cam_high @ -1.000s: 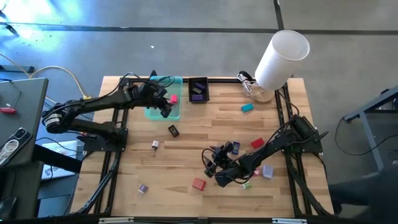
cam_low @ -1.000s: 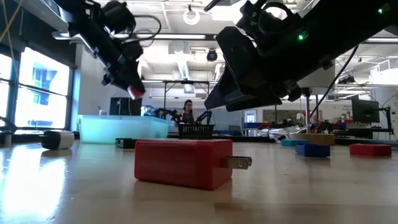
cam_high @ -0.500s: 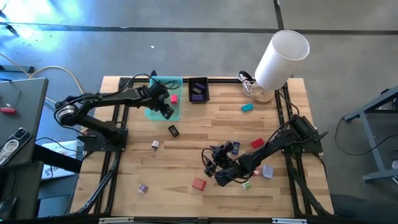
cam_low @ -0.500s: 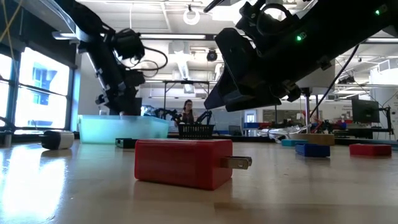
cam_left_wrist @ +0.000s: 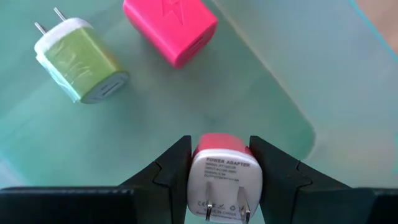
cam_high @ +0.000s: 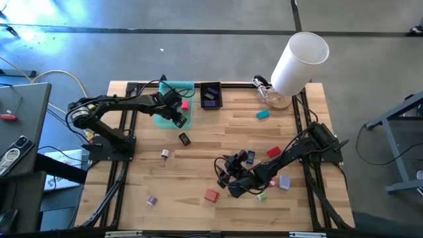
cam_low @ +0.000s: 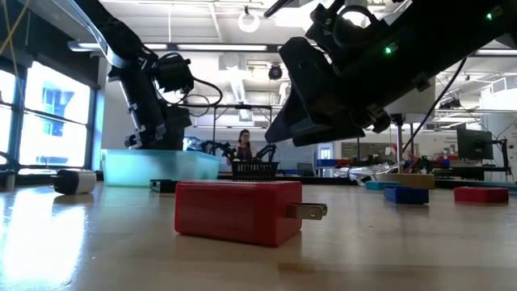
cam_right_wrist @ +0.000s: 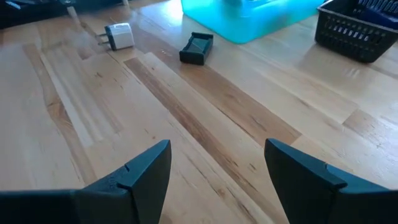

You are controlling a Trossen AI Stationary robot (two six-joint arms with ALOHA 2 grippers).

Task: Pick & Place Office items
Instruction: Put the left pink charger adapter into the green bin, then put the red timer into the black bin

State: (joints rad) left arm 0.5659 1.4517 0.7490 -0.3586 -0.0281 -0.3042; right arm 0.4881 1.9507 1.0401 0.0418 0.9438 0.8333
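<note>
My left gripper (cam_high: 178, 118) is down inside the teal tray (cam_high: 165, 119), shut on a red-and-white power adapter (cam_left_wrist: 222, 171). A green adapter (cam_left_wrist: 81, 59) and a pink adapter (cam_left_wrist: 169, 28) lie on the tray floor. In the low view the tray wall (cam_low: 161, 167) hides the left fingers. My right gripper (cam_high: 228, 175) hangs open above the middle of the table, touching nothing. Small items lie scattered on the wood: a red adapter (cam_high: 211, 195), a white adapter (cam_high: 164, 153), a black clip (cam_high: 184, 139) and a teal piece (cam_high: 263, 114). My left gripper pinches the adapter between its two fingers by the side faces (cam_left_wrist: 198, 163), near the white pronged end (cam_left_wrist: 224, 205). The fingers come from above, pointing down into the tray. The red end points at the tray floor; whether it touches the floor, I cannot tell.
A black mesh basket (cam_high: 211, 94) stands right of the tray at the far edge. A large white cylinder (cam_high: 299, 63) leans over the far right corner. Red (cam_high: 273, 152), blue (cam_high: 250, 157), grey (cam_high: 284, 182) and purple (cam_high: 152, 199) pieces lie around the right arm and near edge.
My left gripper has gone down from above the tray into it, past the tray's wall, still shut on the adapter. The right arm and the items on the table have kept still.
</note>
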